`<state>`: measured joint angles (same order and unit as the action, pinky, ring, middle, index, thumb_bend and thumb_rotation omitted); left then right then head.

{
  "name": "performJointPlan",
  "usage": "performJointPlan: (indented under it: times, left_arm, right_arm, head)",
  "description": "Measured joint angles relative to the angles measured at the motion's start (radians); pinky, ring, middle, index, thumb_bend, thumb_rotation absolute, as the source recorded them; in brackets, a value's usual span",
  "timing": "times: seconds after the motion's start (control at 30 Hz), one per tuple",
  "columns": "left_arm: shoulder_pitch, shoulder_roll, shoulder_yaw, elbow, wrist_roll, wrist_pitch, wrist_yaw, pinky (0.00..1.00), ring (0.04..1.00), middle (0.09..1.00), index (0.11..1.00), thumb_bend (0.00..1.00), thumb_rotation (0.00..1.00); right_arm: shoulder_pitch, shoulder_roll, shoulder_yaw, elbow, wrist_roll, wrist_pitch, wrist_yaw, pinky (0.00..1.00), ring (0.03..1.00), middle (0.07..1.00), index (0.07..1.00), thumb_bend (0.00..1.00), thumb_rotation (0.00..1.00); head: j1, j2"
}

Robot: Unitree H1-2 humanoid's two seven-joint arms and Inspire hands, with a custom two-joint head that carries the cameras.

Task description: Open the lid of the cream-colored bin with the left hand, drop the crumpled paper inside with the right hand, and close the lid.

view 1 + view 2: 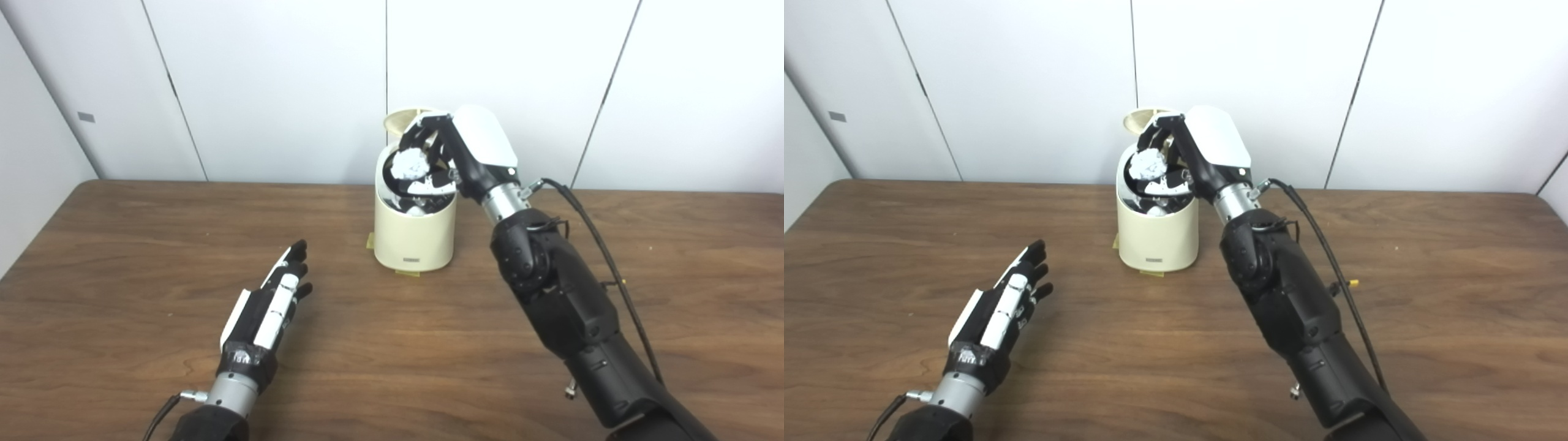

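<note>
Reaching over the mouth of the cream-colored bin (416, 236), the right hand (456, 153) is held above the opening with its white back turned up and its dark fingers (422, 131) curled downward. The crumpled paper (410, 164) is gripped within those fingers, just at the level of the bin's rim and partly inside the opening. More white crumpled material can be made out lower down inside the bin, though what it is cannot be told. The lid (404, 119) is seen raised behind the hand, tilted up and back toward the wall, with only its pale upper edge visible past the fingers. The bin is set upright near the middle of the table's far edge, on the brown wooden table (122, 257), with small bits of yellowish tape showing at its base. The right arm (551, 288) is stretched from the table's near right corner up to the bin, with a black cable running along it.

The left hand (269, 306) is held low over the table toward the near left side, well apart from the bin. Its fingers are extended and slightly spread, pointing toward the far edge, and nothing is held in it. It does not touch the wood.
</note>
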<state>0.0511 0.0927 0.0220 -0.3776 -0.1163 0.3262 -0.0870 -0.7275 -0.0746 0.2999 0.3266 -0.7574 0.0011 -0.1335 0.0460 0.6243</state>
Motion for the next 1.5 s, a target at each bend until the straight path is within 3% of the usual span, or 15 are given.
performJointPlan:
  times: [0.23, 0.4, 0.5, 0.57, 0.63, 0.73, 0.8, 1.13, 1.2, 1.27, 1.3, 1.5]
  left_arm:
    - [0.0, 0.0, 0.004, 0.0, 0.0, 0.0, -0.001, 0.95, 1.0, 1.0, 1.0, 0.57, 0.79]
    - [0.0, 0.0, 0.004, 0.0, 0.0, 0.0, -0.001, 0.97, 1.0, 1.0, 1.0, 0.58, 0.78]
    - [0.0, 0.0, 0.004, 0.0, 0.001, 0.0, -0.001, 0.96, 1.0, 1.0, 1.0, 0.57, 0.78]
    - [0.0, 0.0, 0.004, 0.0, 0.001, 0.0, -0.001, 0.96, 1.0, 1.0, 1.0, 0.57, 0.79]
    - [0.0, 0.0, 0.004, 0.0, 0.001, 0.0, -0.001, 0.97, 1.0, 1.0, 1.0, 0.56, 0.79]
    - [0.0, 0.0, 0.004, 0.0, 0.001, 0.0, -0.001, 0.97, 1.0, 1.0, 1.0, 0.56, 0.79]
    - [0.0, 0.0, 0.004, 0.0, 0.001, 0.0, -0.001, 0.96, 1.0, 1.0, 1.0, 0.57, 0.79]
    - [0.001, -0.001, 0.003, 0.0, 0.003, -0.007, -0.001, 0.97, 1.0, 1.0, 1.0, 0.56, 0.79]
    - [0.002, -0.001, 0.003, 0.0, 0.003, -0.011, -0.001, 0.96, 1.0, 1.0, 1.0, 0.55, 0.79]
    - [0.003, -0.001, 0.003, 0.0, 0.003, -0.02, -0.001, 0.96, 1.0, 1.0, 1.0, 0.55, 0.79]
    - [0.003, -0.001, 0.003, 0.0, 0.002, -0.023, -0.001, 0.96, 1.0, 1.0, 1.0, 0.55, 0.78]
    - [0.003, -0.001, 0.004, -0.001, 0.002, -0.024, -0.001, 0.97, 1.0, 1.0, 1.0, 0.54, 0.76]
  right_arm:
    - [-0.008, -0.005, 0.0, -0.002, 0.027, -0.001, 0.007, 0.39, 0.398, 0.495, 0.577, 0.49, 0.0]
    - [-0.008, -0.008, 0.007, -0.018, 0.022, 0.014, 0.026, 0.42, 0.4, 0.503, 0.555, 0.51, 0.0]
    - [-0.007, -0.014, 0.021, -0.039, -0.013, 0.04, 0.027, 0.35, 0.4, 0.52, 0.532, 0.51, 0.0]
    - [-0.008, -0.017, 0.03, -0.045, -0.04, 0.059, 0.027, 0.19, 0.276, 0.487, 0.501, 0.53, 0.0]
    - [-0.008, -0.02, 0.038, -0.047, -0.065, 0.077, 0.027, 0.13, 0.234, 0.48, 0.492, 0.53, 0.0]
    - [-0.008, -0.027, 0.041, -0.047, -0.077, 0.082, 0.027, 0.25, 0.388, 0.481, 0.497, 0.53, 0.0]
    - [-0.008, -0.032, 0.041, -0.047, -0.076, 0.083, 0.027, 0.31, 0.455, 0.6, 0.492, 0.52, 0.12]
    - [-0.007, -0.038, 0.049, -0.047, -0.087, 0.085, 0.028, 0.33, 0.461, 0.602, 0.491, 0.52, 0.14]
    - [-0.007, -0.041, 0.051, -0.047, -0.09, 0.085, 0.026, 0.38, 0.488, 0.6, 0.491, 0.52, 0.14]
    - [-0.006, -0.043, 0.052, -0.047, -0.092, 0.083, 0.023, 0.55, 0.575, 0.606, 0.491, 0.52, 0.14]
    - [-0.006, -0.043, 0.053, -0.047, -0.092, 0.082, 0.022, 0.58, 0.592, 0.607, 0.491, 0.52, 0.14]
    - [-0.002, -0.044, 0.062, -0.044, -0.103, 0.076, 0.016, 0.64, 0.613, 0.606, 0.49, 0.52, 0.14]
  head:
    - [-0.002, 0.002]
    - [0.0, 0.002]
    - [-0.003, -0.003]
    - [-0.003, -0.003]
    - [-0.003, -0.003]
    - [-0.003, -0.003]
    - [-0.009, -0.002]
    - [-0.012, 0.002]
    - [-0.012, 0.002]
    - [-0.012, 0.002]
    - [-0.008, 0.002]
    - [-0.008, 0.002]
